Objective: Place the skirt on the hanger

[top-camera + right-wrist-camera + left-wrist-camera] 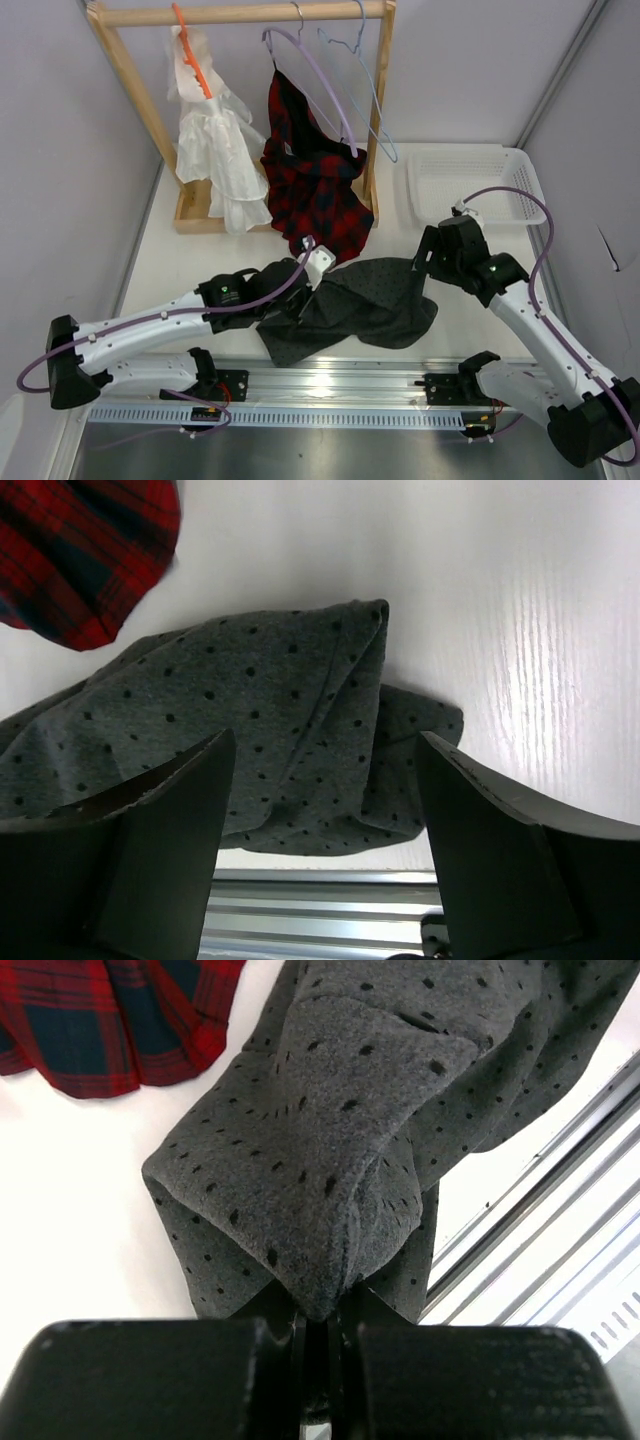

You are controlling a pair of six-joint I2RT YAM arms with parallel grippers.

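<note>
– Jaws on the left arm, what are they doing?
– Pressed together on a bunched fold of the dark charcoal-grey dotted cloth skirt, at its left edge. The left jaws have nothing else in them.
– And the rest of the skirt?
– Spread in a rumpled heap on the white surface, just beyond the metal rail at the near edge, between the two arms.
– The right arm?
– The right jaws stand wide apart at the skirt's far right corner, with grey cloth showing between them. Whether they touch it, I cannot tell.
– What lies behind the skirt?
– A red-and-black plaid garment, its hem reaching down just beside the skirt. It hangs from a thick lilac hanger on the wooden rack.
– And the thin light-blue wire hanger?
– Bare, hooked on the same rail to the right of the lilac one, well apart from the skirt.
– Anything more back there?
– A white frilly dress on an orange hanger at the left, and a white plastic basket at the far right.
</note>
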